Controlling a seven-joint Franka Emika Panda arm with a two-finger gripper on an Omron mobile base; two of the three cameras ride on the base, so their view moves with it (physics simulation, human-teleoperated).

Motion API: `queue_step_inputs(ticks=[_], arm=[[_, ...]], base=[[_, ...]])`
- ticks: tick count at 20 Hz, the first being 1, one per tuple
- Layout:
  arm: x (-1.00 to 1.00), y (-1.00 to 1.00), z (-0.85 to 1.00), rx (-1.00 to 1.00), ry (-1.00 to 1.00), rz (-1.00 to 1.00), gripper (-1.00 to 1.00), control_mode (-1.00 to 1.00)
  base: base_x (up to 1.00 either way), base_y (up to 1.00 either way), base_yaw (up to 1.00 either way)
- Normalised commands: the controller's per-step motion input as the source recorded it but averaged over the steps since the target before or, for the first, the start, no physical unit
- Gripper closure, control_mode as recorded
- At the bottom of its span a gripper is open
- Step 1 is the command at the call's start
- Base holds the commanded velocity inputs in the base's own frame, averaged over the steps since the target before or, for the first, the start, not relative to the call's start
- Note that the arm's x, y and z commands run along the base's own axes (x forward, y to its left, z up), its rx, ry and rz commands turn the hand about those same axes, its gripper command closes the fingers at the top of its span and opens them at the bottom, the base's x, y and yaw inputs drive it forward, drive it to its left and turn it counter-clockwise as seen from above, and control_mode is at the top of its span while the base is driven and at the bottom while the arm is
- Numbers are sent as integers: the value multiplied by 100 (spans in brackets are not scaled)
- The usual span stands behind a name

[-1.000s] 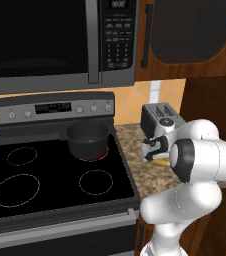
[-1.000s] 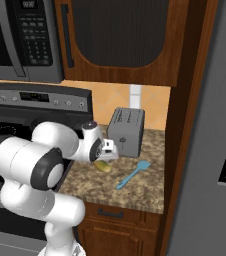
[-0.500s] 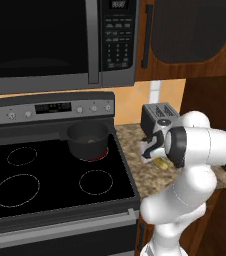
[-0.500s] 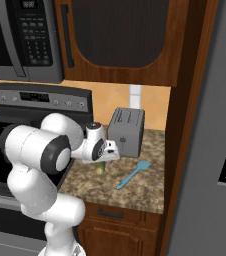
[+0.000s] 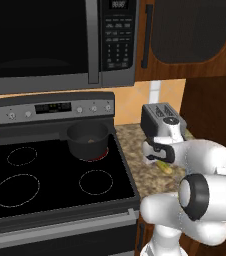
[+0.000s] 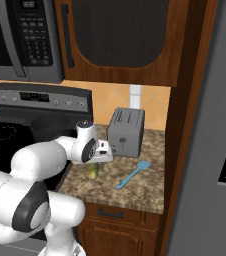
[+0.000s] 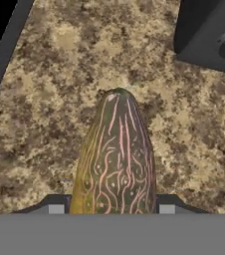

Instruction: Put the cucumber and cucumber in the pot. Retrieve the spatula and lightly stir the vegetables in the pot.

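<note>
A stubby yellow-green cucumber [image 7: 117,159] with pale streaks on its skin is held between the gripper's fingers just above the speckled brown granite counter [image 6: 135,187], right of the stove, and in the hand view its long axis runs straight away from the camera, its tapered end pointing up the frame towards the boxy grey metal toaster [image 6: 125,132]. The white arm's two-finger gripper [image 7: 111,209] sits directly over the near part of the vegetable — one dark fingertip shows on either side of it, so the jaws straddle its width rather than its length. The fingertips [image 7: 55,208] are already pressing on the skin. From the right base view the cucumber [image 6: 93,170] peeks out just below the hand, with the slim spatula with a flat light blue blade [image 6: 133,174] lying apart from it on the counter, nearer the toaster's front. The short round dark grey pot [image 5: 87,139] stands on the black stove's rear right burner, well to the left of the hand; its inside looks dark with only a small unclear fleck at the bottom, and I cannot say if anything is in it. By my judgement the lift will have to carry the cucumber left, over the stove's edge.
</note>
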Motion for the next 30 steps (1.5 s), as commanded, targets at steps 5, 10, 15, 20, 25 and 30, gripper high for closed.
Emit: queue_step_inputs(ticks=[5, 10, 15, 20, 25, 30], arm=[[-50, 60, 100, 22, 0, -8, 100, -100], [-21, 66, 100, 27, 6, -10, 100, -100], [-2, 68, 100, 27, 13, -10, 100, -100], [1, 28, 100, 28, 8, -12, 100, -100], [57, 31, 47, 17, 0, -11, 100, -100], [86, 35, -3, 8, 0, -13, 100, -100]], base=[[0, 0, 0], [0, 0, 0], [0, 0, 0], [0, 0, 0], [0, 0, 0], [0, 0, 0]])
